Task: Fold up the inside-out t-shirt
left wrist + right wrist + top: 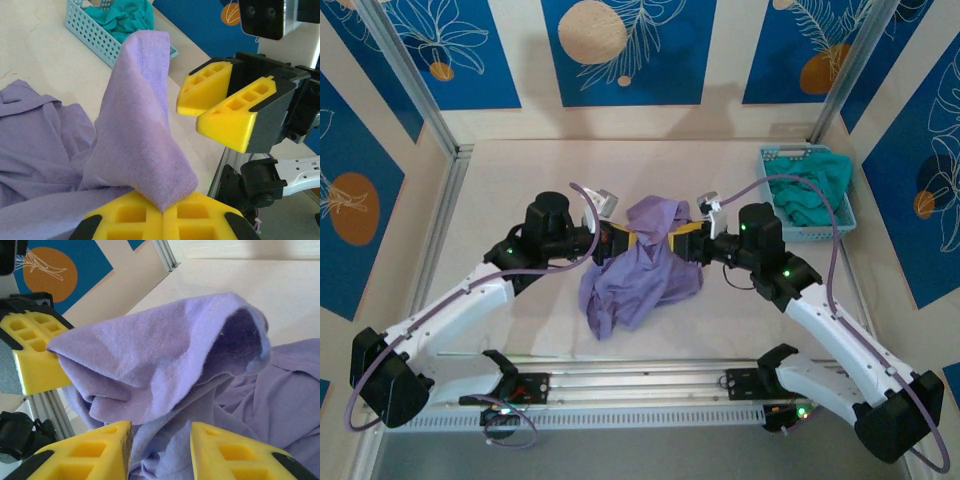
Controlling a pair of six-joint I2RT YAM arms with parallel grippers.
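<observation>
Left gripper (162,215): was clenched on a raised fold of the purple t-shirt (135,125).
Right gripper (161,432): was loose, jaws apart, just beside that fold, on the side nearer the blue basket (820,236).
T-shirt: lay bunched on the desk (520,170), left of the basket, well apart from it.
Basket: held a teal-green cloth (810,190).

I see the lavender t-shirt (642,272) bunched between the left gripper (617,238) and the right gripper (686,237). It peaks between them and spills onto the worktop (520,170) below both. Out beyond the right gripper's far side, a blue basket (782,150) holds a teal garment (810,195).
</observation>
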